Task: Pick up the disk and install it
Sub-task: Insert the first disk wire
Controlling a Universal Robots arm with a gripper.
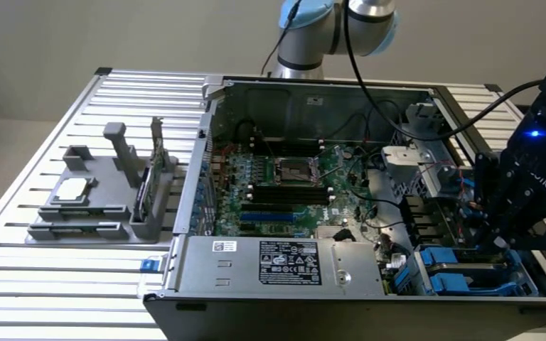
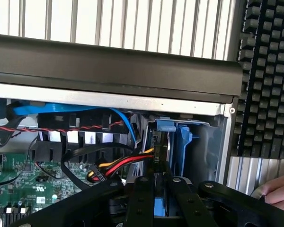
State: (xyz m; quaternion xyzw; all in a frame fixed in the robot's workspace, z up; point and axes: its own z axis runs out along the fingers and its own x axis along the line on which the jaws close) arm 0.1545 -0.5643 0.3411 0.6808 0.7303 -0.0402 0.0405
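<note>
Installation looks to be the step in hand: the gripper [image 1: 489, 238] hangs fingers-down inside the open computer case [image 1: 301, 106]. Its fingers [image 2: 141, 198] are drawn in tight against a small, thin dark piece, held between them. Directly beyond the fingertips stands the drive bay [image 2: 201, 142], and a bundle of yellow, red and black cables [image 2: 123, 165] runs in just beside the fingers. Whether the disk is already partly in the bay I cannot tell. Seating it would call for keeping it square to the bay and clear of those cables. The arm's base [image 1: 335, 28] stands across the case from the gripper, wrist turned downward. A person's hand [image 2: 280, 189] rests near the gripper, outside the case.
</note>
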